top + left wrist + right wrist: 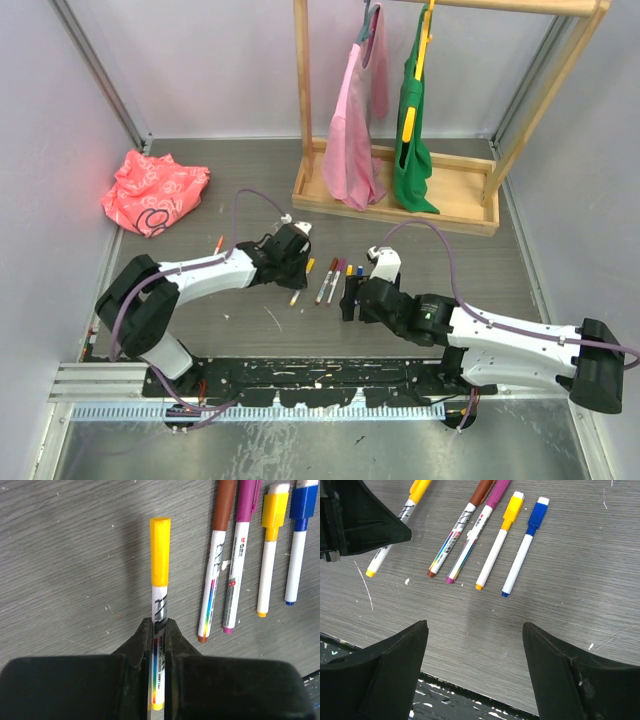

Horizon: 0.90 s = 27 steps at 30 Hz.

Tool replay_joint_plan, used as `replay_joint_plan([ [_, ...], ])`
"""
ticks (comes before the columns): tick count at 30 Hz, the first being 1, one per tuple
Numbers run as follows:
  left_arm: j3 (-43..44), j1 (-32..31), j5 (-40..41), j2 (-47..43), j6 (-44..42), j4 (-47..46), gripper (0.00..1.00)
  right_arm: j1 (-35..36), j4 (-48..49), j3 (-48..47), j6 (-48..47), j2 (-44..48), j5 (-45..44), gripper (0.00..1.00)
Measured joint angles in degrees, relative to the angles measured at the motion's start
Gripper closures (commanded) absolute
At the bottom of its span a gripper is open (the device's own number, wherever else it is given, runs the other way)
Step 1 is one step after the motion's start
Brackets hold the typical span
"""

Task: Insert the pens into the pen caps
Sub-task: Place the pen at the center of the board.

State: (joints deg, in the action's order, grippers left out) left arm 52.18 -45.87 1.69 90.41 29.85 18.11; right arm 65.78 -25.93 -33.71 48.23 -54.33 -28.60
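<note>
My left gripper (pixel 159 626) is shut on the white barrel of a yellow pen (pixel 160 587) held just above the table, its yellow pen cap (pixel 160 552) fitted on the far end. To its right lie a brown-capped pen (pixel 216 560), a magenta-capped pen (pixel 239 555), a short yellow-capped pen (pixel 270 550) and a blue-capped pen (pixel 297 540), side by side. In the top view the left gripper (pixel 291 258) sits left of this row (pixel 338 278). My right gripper (pixel 475 626) stands open and empty near the table's front edge, just short of the blue pen (pixel 522 550).
A small orange pen (pixel 218 243) lies alone to the left. A pink bag (pixel 155 190) sits at the back left. A wooden rack (pixel 400 195) with pink and green garments stands at the back. The table's front edge (pixel 470 686) is right below the right fingers.
</note>
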Motion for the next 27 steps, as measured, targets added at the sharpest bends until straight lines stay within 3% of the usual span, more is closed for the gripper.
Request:
replay_joint_plan([
  [18,6.97,-0.52,2.89,10.14,1.25,-4.7,1.0,-2.82,-0.76,0.0,-3.28,1.49,3.74,0.19],
  [27,7.28,-0.55,2.99,11.34,1.95,-5.09,0.9,-3.02,-2.05,0.0,-3.52,2.34,3.74,0.19],
])
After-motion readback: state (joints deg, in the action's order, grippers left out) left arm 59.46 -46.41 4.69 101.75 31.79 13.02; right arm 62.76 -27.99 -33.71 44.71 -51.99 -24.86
